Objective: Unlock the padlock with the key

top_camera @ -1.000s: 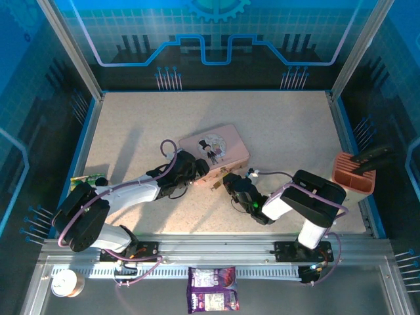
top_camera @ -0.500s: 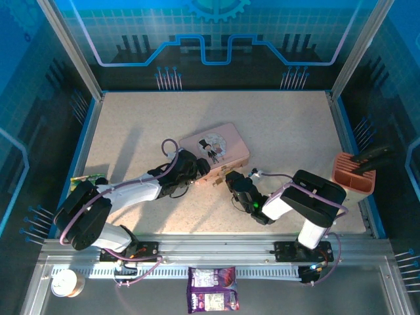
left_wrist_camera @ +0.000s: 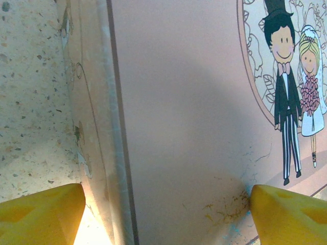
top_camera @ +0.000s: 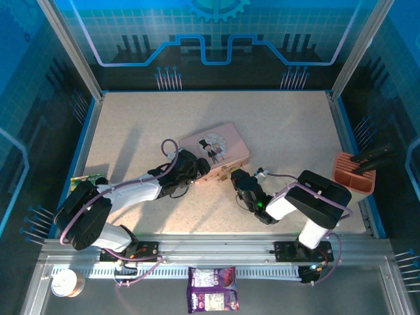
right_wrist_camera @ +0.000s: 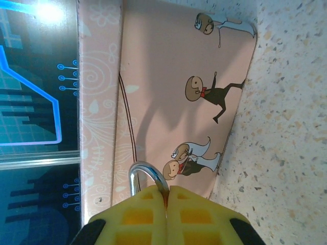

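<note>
The padlock [right_wrist_camera: 145,168] shows as a silver shackle arching out from between my right gripper's yellow pads, with a brass tint deep in the seam. My right gripper [right_wrist_camera: 167,190] is shut on it. From above, the padlock [top_camera: 225,174] is a small brass speck at the tip of the right gripper [top_camera: 233,177], close against the near edge of the pink tin [top_camera: 216,147]. My left gripper [left_wrist_camera: 166,214] is open, its fingers wide apart astride the tin's near-left corner [left_wrist_camera: 179,102]; from above that left gripper [top_camera: 199,172] sits at that corner. The key is hidden.
An orange-brown holder [top_camera: 353,174] with a dark tool in it stands at the table's right edge. A purple snack packet [top_camera: 211,296] and a white-lidded jar [top_camera: 67,283] lie on the near rail. A small green packet [top_camera: 88,178] sits at the left edge.
My right gripper has moved the padlock a little to the right, by the tin's near edge. The left arm has barely moved.
</note>
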Controlling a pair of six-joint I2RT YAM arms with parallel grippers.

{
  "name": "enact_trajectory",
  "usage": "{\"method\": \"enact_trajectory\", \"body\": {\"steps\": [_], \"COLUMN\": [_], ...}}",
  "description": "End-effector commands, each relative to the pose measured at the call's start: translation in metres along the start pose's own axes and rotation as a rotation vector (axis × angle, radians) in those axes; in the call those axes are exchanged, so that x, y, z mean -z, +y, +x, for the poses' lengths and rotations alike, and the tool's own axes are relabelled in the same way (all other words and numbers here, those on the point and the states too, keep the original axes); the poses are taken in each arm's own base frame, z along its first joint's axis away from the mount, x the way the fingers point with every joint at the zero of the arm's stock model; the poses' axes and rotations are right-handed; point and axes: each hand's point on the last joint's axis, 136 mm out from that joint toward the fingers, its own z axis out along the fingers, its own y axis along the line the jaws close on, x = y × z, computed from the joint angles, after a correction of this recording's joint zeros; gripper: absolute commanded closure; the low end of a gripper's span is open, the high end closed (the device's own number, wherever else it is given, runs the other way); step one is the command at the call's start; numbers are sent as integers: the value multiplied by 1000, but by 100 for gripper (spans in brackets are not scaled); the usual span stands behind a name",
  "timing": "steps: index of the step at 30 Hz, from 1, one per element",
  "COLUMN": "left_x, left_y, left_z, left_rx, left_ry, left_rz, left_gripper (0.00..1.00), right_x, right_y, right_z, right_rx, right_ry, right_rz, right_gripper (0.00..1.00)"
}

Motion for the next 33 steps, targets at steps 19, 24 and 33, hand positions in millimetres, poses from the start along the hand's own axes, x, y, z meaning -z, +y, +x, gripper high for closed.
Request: {"method": "enact_trajectory", "body": {"steps": [19,24,33], "left_x": [26,44,74], "left_y": [9,18,30], "left_z": [-13,-26,-41], "left_rx": [-127,-178,-247], "left_ry": [-52,-117,-208], "left_rz": [-46,-26,18], "left_gripper": [6,4,2], "right_x": [33,52,85], "right_y": [3,7,19], "right_z": [-43,-52,-61], "right_rx": [189,337,647], "right_ry": [-79,-64,13], "right_rz": [38,65,84], "right_gripper": [100,100,100]}}
